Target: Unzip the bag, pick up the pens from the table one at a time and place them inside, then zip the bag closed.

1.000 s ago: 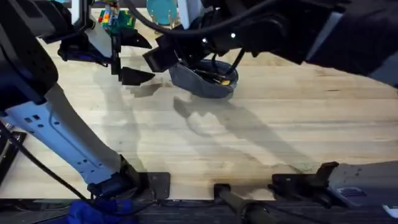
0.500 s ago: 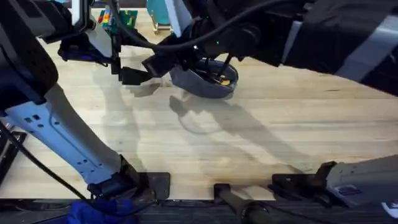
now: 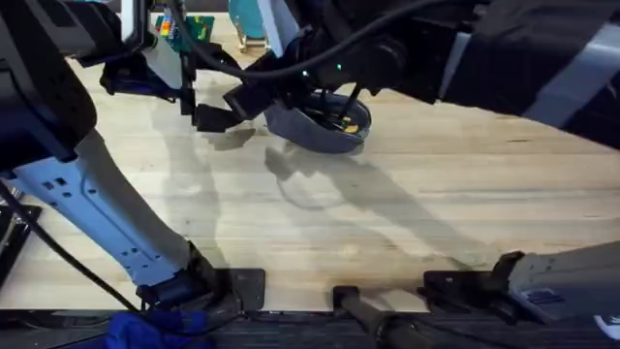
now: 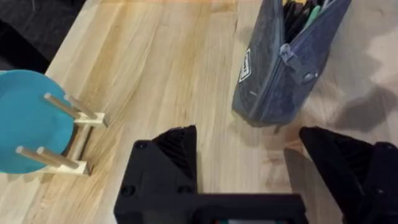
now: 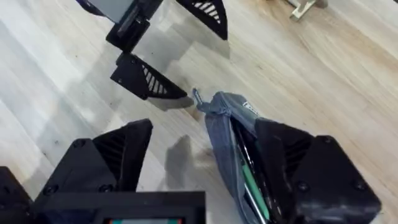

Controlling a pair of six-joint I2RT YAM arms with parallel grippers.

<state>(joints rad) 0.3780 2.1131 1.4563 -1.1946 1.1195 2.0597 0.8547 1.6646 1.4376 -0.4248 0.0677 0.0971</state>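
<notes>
Overhead: one rounded blue-grey fabric bag [image 3: 325, 124] lies unzipped near the far edge of the plank table [image 3: 407, 213]. Left wrist: left gripper [image 4: 249, 149], fingers spread, faces it. Right wrist: right gripper [image 5: 208, 158], fingers spread, is held above the bag; several pens [image 5: 249, 180] lie inside.

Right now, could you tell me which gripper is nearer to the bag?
The left. The right gripper is held higher up above the open bag, not touching it. The left gripper hangs open just off the bag's zipper-pull end, not touching it.
</notes>
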